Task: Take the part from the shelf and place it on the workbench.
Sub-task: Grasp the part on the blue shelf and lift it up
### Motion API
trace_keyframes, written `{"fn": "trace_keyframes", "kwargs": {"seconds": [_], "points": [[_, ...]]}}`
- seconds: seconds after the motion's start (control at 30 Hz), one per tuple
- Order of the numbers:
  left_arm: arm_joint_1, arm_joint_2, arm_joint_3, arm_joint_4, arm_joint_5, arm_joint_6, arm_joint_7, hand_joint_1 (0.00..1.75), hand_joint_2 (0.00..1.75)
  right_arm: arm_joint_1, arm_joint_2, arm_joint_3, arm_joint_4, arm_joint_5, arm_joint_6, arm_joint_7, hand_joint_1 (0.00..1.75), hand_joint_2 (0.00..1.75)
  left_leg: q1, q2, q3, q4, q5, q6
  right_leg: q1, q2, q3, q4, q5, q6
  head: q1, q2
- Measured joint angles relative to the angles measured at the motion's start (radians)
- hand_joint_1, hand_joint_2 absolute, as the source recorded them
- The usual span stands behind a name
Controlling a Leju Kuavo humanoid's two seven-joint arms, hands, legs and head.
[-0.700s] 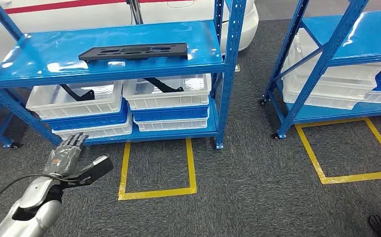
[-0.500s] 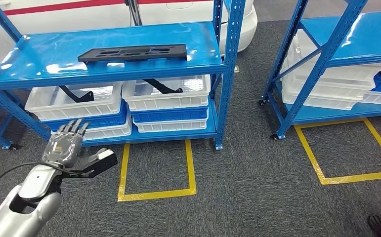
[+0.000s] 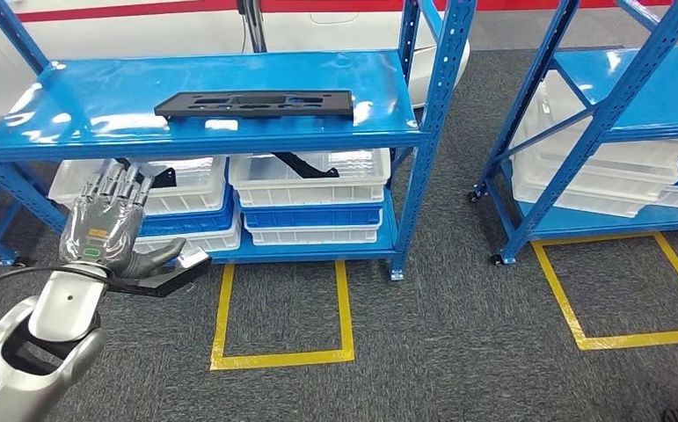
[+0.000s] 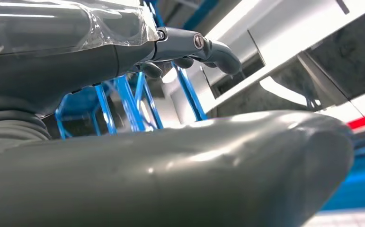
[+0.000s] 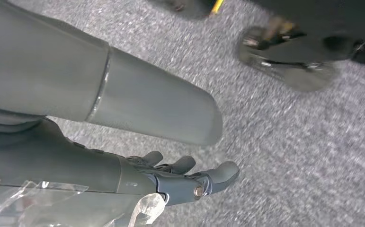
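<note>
Head view shows our left hand (image 3: 106, 230) has risen toward the shelf (image 3: 98, 105), fingers spread and empty, while the flat black part (image 3: 254, 104) lies untouched on the top level; our right hand (image 5: 171, 182) hangs open, so reaching remains.

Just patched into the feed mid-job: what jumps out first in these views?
The long flat black plastic part lies alone on the glossy blue metal shelf, top level, straight ahead. Nearer, at lower left, the left robot hand is raised, fingers spread and holding nothing, in front of the white plastic bins stacked on the level below. In the right wrist view, the right robot hand hangs over grey carpet, empty.
</note>
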Motion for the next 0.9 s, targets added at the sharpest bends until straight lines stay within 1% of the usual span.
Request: {"fn": "trace_keyframes", "kwargs": {"seconds": [0.03,0.07,0.1,0.13,0.17,0.2,0.23,0.27,0.3,0.33,0.37,0.4,0.43,0.47,0.5,0.53,0.57,0.6,0.63,0.67,0.7,0.73,0.77,0.8,0.83,0.87,0.9], "points": [[0.000,0.002,-0.006,-0.007,-0.007,-0.005,0.002,0.00,0.00,0.004,-0.001,0.002,0.002,-0.001,0.000,0.001,0.00,0.00,0.001,-0.001,0.015,0.001,-0.014,-0.006,-0.001,-0.001,0.017,-0.066,0.038,-0.002,-0.001,0.000],[-0.001,0.004,-0.012,-0.013,-0.010,-0.008,0.003,0.00,0.00,0.005,-0.002,0.004,0.004,-0.001,0.001,0.001,0.00,0.00,0.000,-0.001,0.024,0.000,-0.028,-0.012,-0.001,-0.002,0.030,-0.110,0.065,-0.005,-0.001,0.000],[-0.001,0.006,-0.018,-0.020,-0.013,-0.011,0.003,0.00,0.00,0.006,-0.002,0.005,0.006,-0.002,0.001,0.002,0.00,0.00,0.000,-0.001,0.034,-0.002,-0.039,-0.020,0.000,-0.002,0.037,-0.133,0.076,-0.012,-0.002,0.000],[-0.002,0.008,-0.023,-0.028,-0.014,-0.011,0.003,0.00,0.00,0.005,-0.002,0.007,0.007,-0.002,0.001,0.002,0.00,0.00,-0.001,-0.001,0.043,0.000,-0.042,-0.027,0.003,-0.003,0.041,-0.136,0.062,-0.021,-0.003,0.000],[-0.004,0.009,-0.026,-0.036,-0.015,-0.011,0.003,0.00,0.00,0.002,-0.003,0.008,0.008,-0.002,0.001,0.002,0.00,0.00,0.000,-0.001,0.044,0.007,-0.042,-0.032,0.003,-0.003,0.051,-0.136,0.057,-0.030,-0.003,0.000],[-0.004,0.010,-0.028,-0.044,-0.015,-0.010,0.004,0.00,0.00,0.002,-0.003,0.008,0.009,-0.002,0.001,0.002,0.00,0.00,0.001,0.000,0.039,0.032,-0.034,-0.038,0.002,-0.003,0.063,-0.139,0.050,-0.038,-0.004,0.000],[-0.006,0.012,-0.030,-0.050,-0.015,-0.009,0.004,0.00,0.00,0.002,-0.004,0.009,0.009,-0.002,0.001,0.003,0.00,0.00,0.002,0.001,0.016,0.080,-0.022,-0.043,0.000,-0.003,0.077,-0.141,0.040,-0.045,-0.004,0.000],[-0.006,0.014,-0.032,-0.054,-0.013,-0.007,0.004,0.00,0.00,0.002,-0.004,0.009,0.010,-0.002,0.000,0.003,0.00,0.00,0.004,0.002,-0.026,0.147,-0.017,-0.048,-0.002,-0.002,0.092,-0.143,0.030,-0.050,-0.005,0.000],[-0.004,0.017,-0.035,-0.057,-0.011,-0.006,0.004,0.00,0.00,0.003,-0.004,0.010,0.011,-0.002,0.000,0.003,0.00,0.00,0.005,0.003,-0.077,0.219,-0.022,-0.054,-0.003,0.000,0.106,-0.145,0.017,-0.053,-0.005,0.000],[0.000,0.020,-0.038,-0.058,-0.007,-0.005,0.004,0.00,0.00,0.003,-0.004,0.010,0.011,-0.002,0.000,0.003,0.00,0.00,0.007,0.003,-0.130,0.281,-0.047,-0.058,-0.003,0.002,0.121,-0.145,0.003,-0.055,-0.006,0.000],[0.005,0.021,-0.041,-0.059,-0.002,-0.003,0.004,0.00,0.00,0.003,-0.004,0.011,0.011,-0.002,0.000,0.004,0.00,0.00,0.009,0.003,-0.179,0.319,-0.087,-0.060,-0.004,0.004,0.139,-0.145,-0.012,-0.055,-0.006,0.000],[0.010,0.022,-0.044,-0.059,0.004,0.000,0.004,0.00,0.00,0.004,-0.004,0.013,0.012,-0.002,0.000,0.006,0.00,0.00,0.010,0.003,-0.212,0.326,-0.125,-0.060,-0.004,0.007,0.159,-0.146,-0.028,-0.054,-0.006,0.000],[0.015,0.023,-0.046,-0.060,0.012,0.005,0.003,0.00,0.00,0.005,-0.004,0.015,0.012,-0.002,0.000,0.008,0.00,0.00,0.010,0.003,-0.233,0.308,-0.148,-0.059,-0.004,0.009,0.181,-0.146,-0.045,-0.053,-0.006,0.000],[0.019,0.023,-0.047,-0.062,0.019,0.010,0.003,0.00,0.00,0.006,-0.004,0.017,0.012,-0.002,0.000,0.009,0.00,0.00,0.010,0.003,-0.244,0.267,-0.142,-0.056,-0.005,0.011,0.205,-0.147,-0.062,-0.051,-0.006,0.000],[0.022,0.023,-0.047,-0.063,0.027,0.015,0.003,0.00,0.00,0.007,-0.004,0.019,0.013,-0.002,0.001,0.010,0.00,0.00,0.009,0.004,-0.245,0.208,-0.091,-0.054,-0.005,0.012,0.226,-0.148,-0.079,-0.049,-0.006,0.000],[0.026,0.024,-0.048,-0.064,0.035,0.020,0.002,0.00,0.00,0.009,-0.004,0.021,0.014,-0.002,0.001,0.010,0.00,0.00,0.007,0.004,-0.246,0.141,-0.004,-0.049,-0.003,0.014,0.246,-0.148,-0.095,-0.046,-0.006,0.000],[0.031,0.025,-0.049,-0.065,0.043,0.024,0.000,0.00,0.00,0.009,-0.004,0.022,0.015,-0.003,0.001,0.011,0.00,0.00,0.005,0.006,-0.241,0.088,0.076,-0.044,-0.001,0.018,0.263,-0.152,-0.112,-0.042,-0.007,0.000],[0.036,0.026,-0.049,-0.067,0.051,0.027,-0.002,0.00,0.00,0.009,-0.004,0.023,0.017,-0.003,0.001,0.012,0.00,0.00,0.003,0.006,-0.235,0.052,0.140,-0.039,0.001,0.021,0.279,-0.159,-0.125,-0.037,-0.007,0.000],[0.039,0.026,-0.050,-0.070,0.060,0.030,-0.004,0.00,0.00,0.008,-0.005,0.024,0.018,-0.003,0.001,0.012,0.00,0.00,0.002,0.006,-0.228,0.034,0.170,-0.034,0.004,0.024,0.292,-0.160,-0.130,-0.032,-0.007,0.000],[0.040,0.026,-0.049,-0.074,0.068,0.032,-0.005,0.00,0.00,0.006,-0.006,0.024,0.019,-0.003,0.001,0.012,0.00,0.00,0.004,0.006,-0.215,0.034,0.164,-0.029,0.005,0.025,0.297,-0.157,-0.128,-0.028,-0.007,0.000],[0.040,0.026,-0.049,-0.078,0.075,0.034,-0.006,0.00,0.00,0.005,-0.008,0.024,0.019,-0.003,0.001,0.011,0.00,0.00,0.005,0.004,-0.204,0.031,0.158,-0.023,0.006,0.022,0.297,-0.141,-0.118,-0.023,-0.005,0.000],[0.038,0.026,-0.049,-0.081,0.080,0.036,-0.006,0.00,0.00,0.004,-0.009,0.025,0.019,-0.003,0.001,0.011,0.00,0.00,0.006,0.004,-0.193,0.029,0.151,-0.016,0.006,0.019,0.286,-0.112,-0.104,-0.020,-0.003,0.000],[0.038,0.026,-0.049,-0.084,0.084,0.038,-0.006,0.00,0.00,0.003,-0.009,0.025,0.019,-0.003,0.001,0.010,0.00,0.00,0.006,0.004,-0.182,0.028,0.144,-0.009,0.005,0.015,0.264,-0.067,-0.092,-0.018,-0.001,0.000],[0.039,0.026,-0.049,-0.085,0.087,0.039,-0.006,0.00,0.00,0.003,-0.009,0.025,0.019,-0.003,0.001,0.009,0.00,0.00,0.006,0.004,-0.172,0.026,0.136,-0.003,0.005,0.011,0.231,-0.011,-0.088,-0.016,0.001,0.000],[0.040,0.026,-0.049,-0.086,0.089,0.039,-0.007,0.00,0.00,0.002,-0.009,0.025,0.019,-0.003,0.001,0.009,0.00,0.00,0.005,0.005,-0.162,0.025,0.126,0.002,0.006,0.008,0.189,0.049,-0.099,-0.016,0.002,0.000],[0.040,0.026,-0.049,-0.087,0.091,0.039,-0.008,0.00,0.00,0.001,-0.009,0.025,0.019,-0.003,0.001,0.009,0.00,0.00,0.005,0.005,-0.151,0.025,0.116,0.006,0.006,0.007,0.145,0.105,-0.125,-0.015,0.002,0.000],[0.042,0.026,-0.049,-0.088,0.092,0.039,-0.009,0.00,0.00,0.002,-0.008,0.025,0.019,-0.003,0.001,0.009,0.00,0.00,0.004,0.005,-0.138,0.025,0.104,0.009,0.007,0.006,0.104,0.140,-0.168,-0.014,0.002,0.000]]}}
